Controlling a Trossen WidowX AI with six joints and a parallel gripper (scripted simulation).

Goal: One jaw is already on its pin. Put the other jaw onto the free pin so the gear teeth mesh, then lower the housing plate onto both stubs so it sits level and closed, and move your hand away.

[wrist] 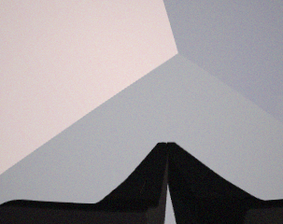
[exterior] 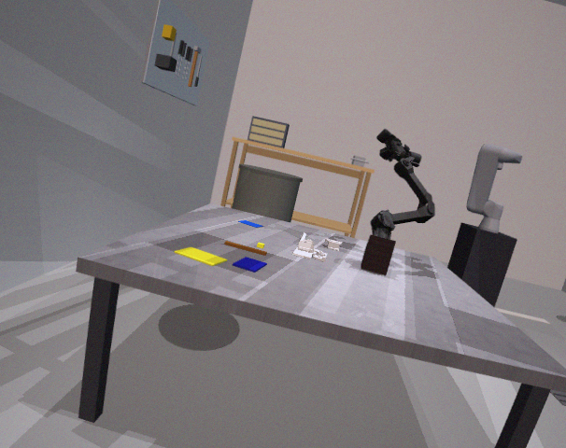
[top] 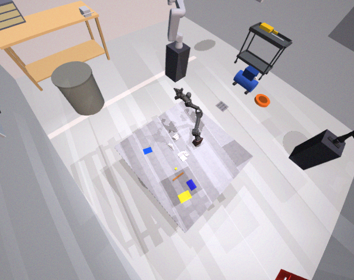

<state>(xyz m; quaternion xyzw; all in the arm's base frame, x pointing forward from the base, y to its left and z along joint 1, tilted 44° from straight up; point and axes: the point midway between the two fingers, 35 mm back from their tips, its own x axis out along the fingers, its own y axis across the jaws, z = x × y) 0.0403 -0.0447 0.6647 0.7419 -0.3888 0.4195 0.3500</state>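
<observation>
My gripper [wrist: 165, 150] is shut and empty; its black fingertips meet in the wrist view, with only walls behind them. The dark arm [top: 198, 120] [exterior: 420, 195] holds it raised high, well away from the white parts. A white assembly [top: 181, 157] lies near the table's middle, with small raised parts. A thin white piece [top: 170, 146] lies beside it, and a small white block-like piece [top: 175, 137] [exterior: 332, 244] lies farther off. The parts are too small to tell jaws, pins, stubs and housing plate apart, or whether any teeth mesh.
On the table [top: 237, 150] [exterior: 370, 332] are a light blue tile [top: 147, 150] [exterior: 250, 223], dark blue tile [top: 191, 184] [exterior: 249, 263], yellow tile [top: 184, 196] [exterior: 200, 256], orange-brown bar [top: 177, 176] [exterior: 245, 247] and small yellow cube [top: 175, 168] [exterior: 261, 245]. A grey bin [top: 80, 90] stands beyond.
</observation>
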